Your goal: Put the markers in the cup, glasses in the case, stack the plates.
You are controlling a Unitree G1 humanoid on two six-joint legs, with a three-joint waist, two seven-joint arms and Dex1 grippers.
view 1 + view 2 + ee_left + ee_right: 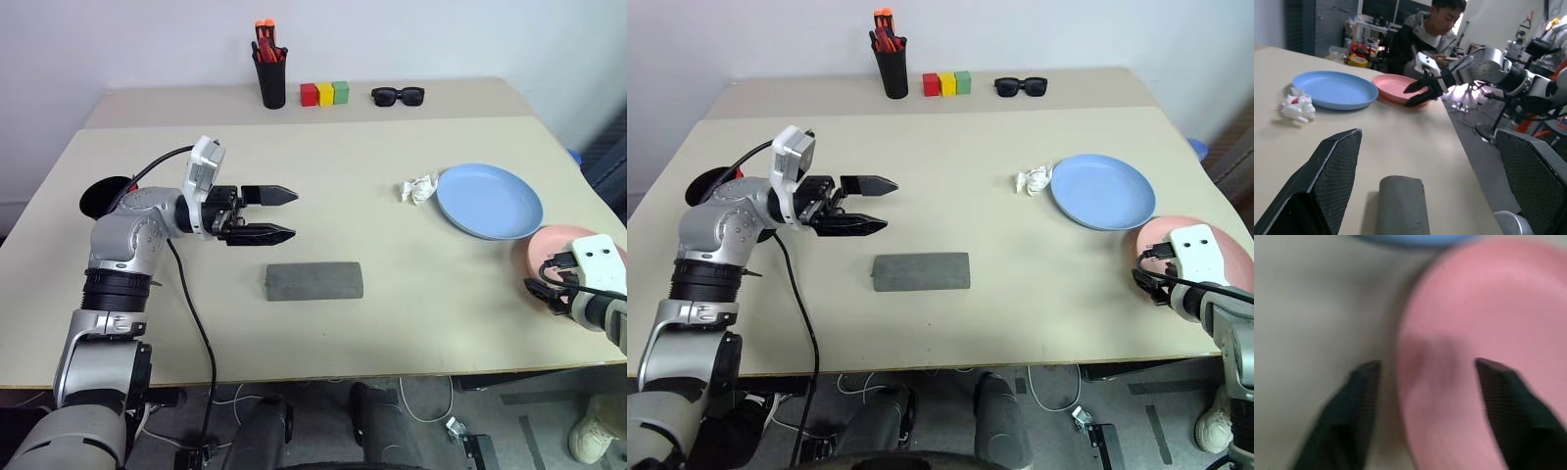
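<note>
The black cup (101, 196) sits at the table's (323, 333) far-left side, half hidden behind the left arm. The left gripper (277, 214) hangs above the tabletop with its fingers spread wide and nothing between them, pointing right; the grey case (314, 281), lid down, lies just near of it. Glasses but no loose marker can be made out on the table.

Right of centre a crumpled wrapper (418, 187) touches the blue plate's (489, 201) left rim. The pink plate (1398, 87) lies just near-right of the blue one, close to the table's right edge.

The right gripper (1425, 377) straddles the pink plate's left rim, one finger outside, one over the dish, half open and not yet pinching.

The step in hand looks like stacking. Best to pinch the rim firmly, lift clear, and carry it far-left onto the blue plate. The right edge leaves little room, so avoid nudging the plate outward. The centre offers open room.
</note>
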